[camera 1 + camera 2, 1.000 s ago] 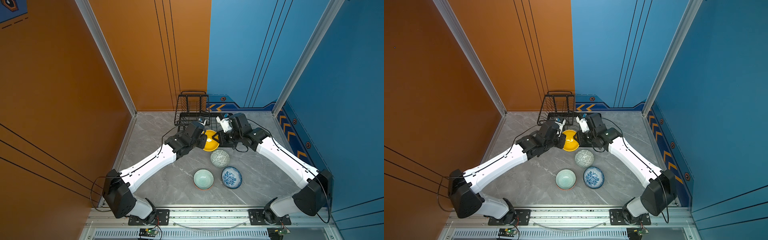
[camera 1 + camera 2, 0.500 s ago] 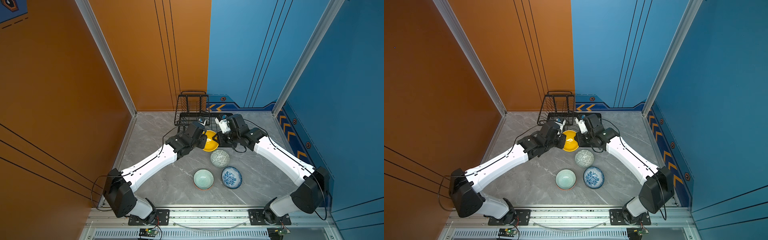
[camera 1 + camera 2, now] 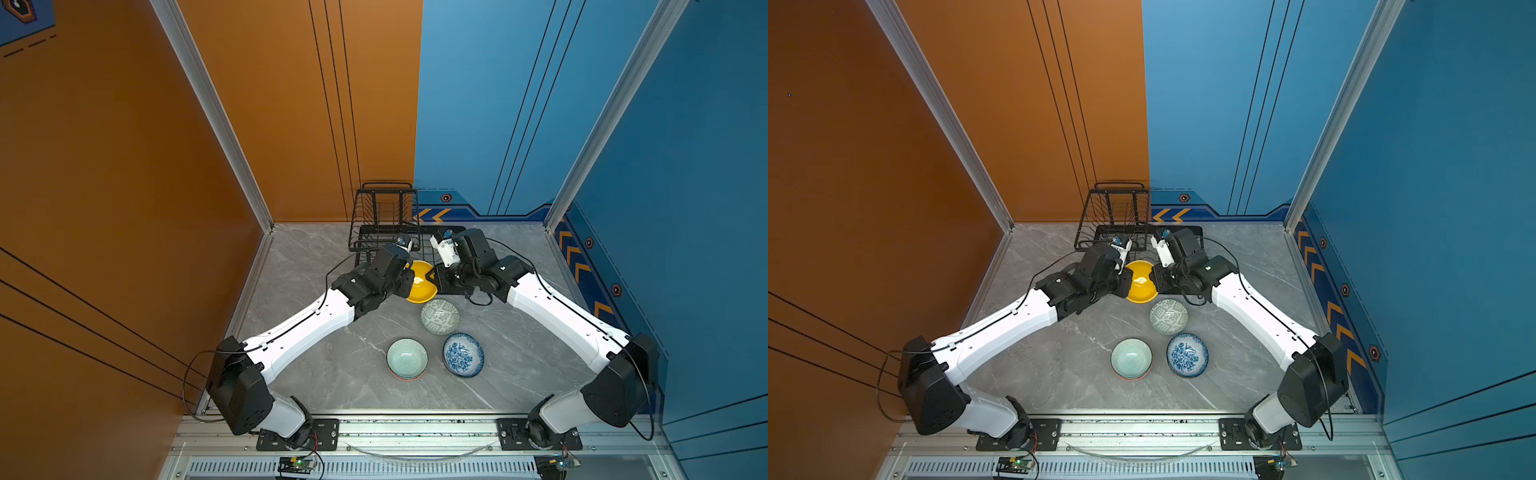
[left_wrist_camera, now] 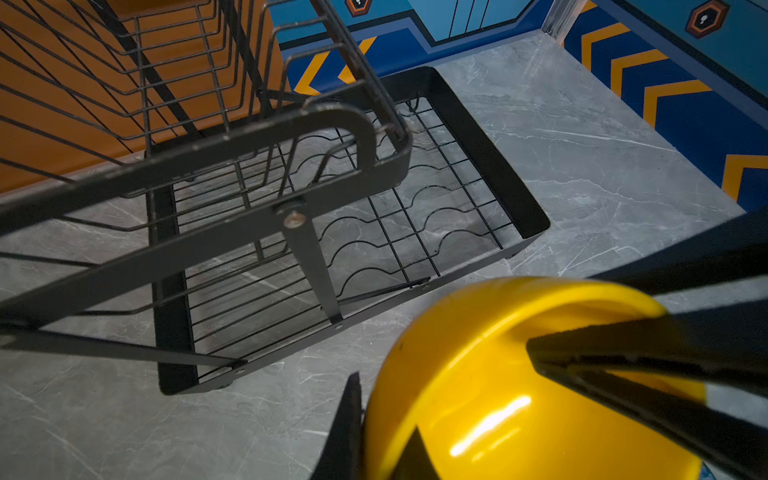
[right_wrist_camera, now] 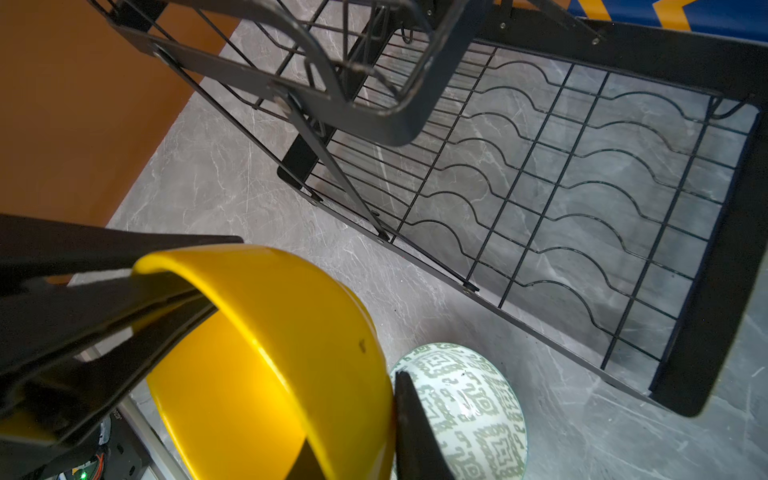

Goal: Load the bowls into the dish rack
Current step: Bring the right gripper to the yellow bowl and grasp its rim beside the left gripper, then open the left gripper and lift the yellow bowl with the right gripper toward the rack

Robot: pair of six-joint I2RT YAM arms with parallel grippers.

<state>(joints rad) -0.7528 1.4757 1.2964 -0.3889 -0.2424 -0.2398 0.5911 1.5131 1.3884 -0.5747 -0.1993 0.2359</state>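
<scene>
Both arms are on it: the left gripper (image 3: pixel 409 277) pinches the yellow bowl (image 3: pixel 420 287) by 1 side of its rim, jaws nearly closed on the wall, and the right gripper (image 3: pixel 433 276) clamps the opposite side. The bowl hangs tilted just in front of the dish rack (image 3: pixel 376 245), with the green patterned bowl (image 3: pixel 439 317) close by.

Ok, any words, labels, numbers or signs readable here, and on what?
No readable words or numbers.
Hexagon badges on the blue wall trim: mark inside unclear.
Yellow chevrons on that trim: arrows only.
Tiny white print on black hardware, right wrist view: blurred.
No lettering on the yellow bowl, grey-green bowl or dish rack.
</scene>
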